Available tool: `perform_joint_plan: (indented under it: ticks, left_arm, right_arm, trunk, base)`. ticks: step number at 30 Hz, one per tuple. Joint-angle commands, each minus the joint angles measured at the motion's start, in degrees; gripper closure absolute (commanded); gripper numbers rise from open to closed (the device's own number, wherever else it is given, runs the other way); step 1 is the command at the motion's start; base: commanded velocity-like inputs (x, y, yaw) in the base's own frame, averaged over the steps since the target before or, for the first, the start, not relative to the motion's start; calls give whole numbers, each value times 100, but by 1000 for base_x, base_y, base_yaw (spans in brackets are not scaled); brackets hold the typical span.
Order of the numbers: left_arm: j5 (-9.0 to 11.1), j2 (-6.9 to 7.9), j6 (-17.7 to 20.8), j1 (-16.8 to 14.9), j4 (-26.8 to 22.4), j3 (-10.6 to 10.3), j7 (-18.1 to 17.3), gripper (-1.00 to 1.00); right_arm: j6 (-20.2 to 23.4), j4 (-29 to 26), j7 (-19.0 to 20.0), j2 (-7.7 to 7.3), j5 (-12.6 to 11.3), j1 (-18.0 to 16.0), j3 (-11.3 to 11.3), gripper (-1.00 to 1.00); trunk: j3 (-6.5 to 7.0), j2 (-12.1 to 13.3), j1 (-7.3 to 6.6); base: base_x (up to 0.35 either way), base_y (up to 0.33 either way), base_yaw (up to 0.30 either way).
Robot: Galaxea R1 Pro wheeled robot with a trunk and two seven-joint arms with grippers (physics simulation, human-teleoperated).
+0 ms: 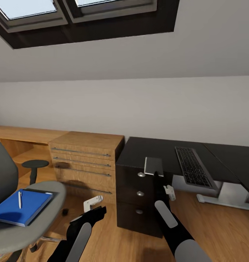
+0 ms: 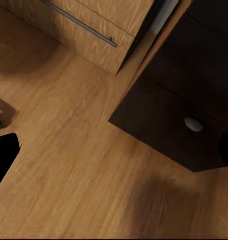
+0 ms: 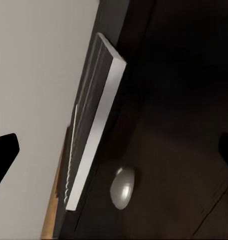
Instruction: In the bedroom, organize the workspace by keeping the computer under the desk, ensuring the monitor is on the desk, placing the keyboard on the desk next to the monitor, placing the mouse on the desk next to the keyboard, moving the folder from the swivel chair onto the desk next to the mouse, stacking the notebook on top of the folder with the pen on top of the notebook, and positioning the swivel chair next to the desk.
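The grey swivel chair [image 1: 42, 214] stands at the left. A blue flat book [image 1: 27, 207] lies on its seat with a white pen [image 1: 20, 199] on top; I cannot tell whether a folder is under it. A dark keyboard [image 1: 193, 167] lies on the black desk [image 1: 153, 147]. A small light-grey slab [image 1: 153, 166] sits at the desk's front edge, seen edge-on as a silver slab [image 3: 96, 125]. My right gripper [image 1: 158, 179] [image 3: 114, 150] is open just below it, holding nothing. My left gripper [image 1: 98, 211] [image 2: 114, 155] hangs open over the wooden floor.
A black drawer cabinet [image 1: 139, 198] [image 2: 179, 125] with round silver knobs [image 3: 123, 187] stands under the desk's left end. A wooden chest of drawers [image 1: 88, 160] [image 2: 88, 30] sits beside it. A white desk foot [image 1: 226, 198] is at the right, and the swivel chair's black armrest at the left.
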Motion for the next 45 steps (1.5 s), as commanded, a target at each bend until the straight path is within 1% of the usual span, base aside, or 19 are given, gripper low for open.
perform_joint_plan:
  ticks: [1,28,31,34,35,36,41,45]
  left_arm:
    - [60,1,6,-4,-7,-8,58,-100]
    - [67,1,10,-4,12,-8,53,-100]
    - [68,-2,9,-4,76,-11,53,-100]
    - [55,-12,1,-4,373,-65,56,-100]
    - [47,-17,-10,-4,544,-148,57,-100]
    - [43,-17,-14,-4,610,-198,59,-100]
    - [30,-15,-34,-8,792,-443,65,-100]
    - [32,-11,-38,-8,834,-492,66,-100]
  right_arm:
    - [-36,-5,-28,-4,-28,-4,24,-100]
    - [-38,0,-20,-4,-28,-4,35,-100]
    - [-34,6,-20,-4,-28,-4,45,-100]
    - [-34,17,-19,-4,-28,-4,98,-100]
    - [-32,20,-19,-4,-28,-4,135,-100]
    - [-32,21,-19,-4,-30,-4,155,-100]
    - [-30,27,-16,-4,-32,-4,235,-100]
    - [-29,39,-14,-10,-19,-4,256,-100]
  trunk:
    - [-6,-3,-4]
    - [-6,-3,-4]
    - [-6,-3,-4]
    - [-6,-3,-4]
    - [-6,-3,-4]
    - [-6,-3,-4]
    - [-6,-3,-4]
    - [65,157,-92]
  base:
    - [-318,0,0]
    - [-333,0,0]
    - [-317,-6,0]
    - [-192,-18,0]
    - [-97,-9,0]
    - [-77,-7,0]
    - [-39,-4,0]
    - [-12,-1,0]
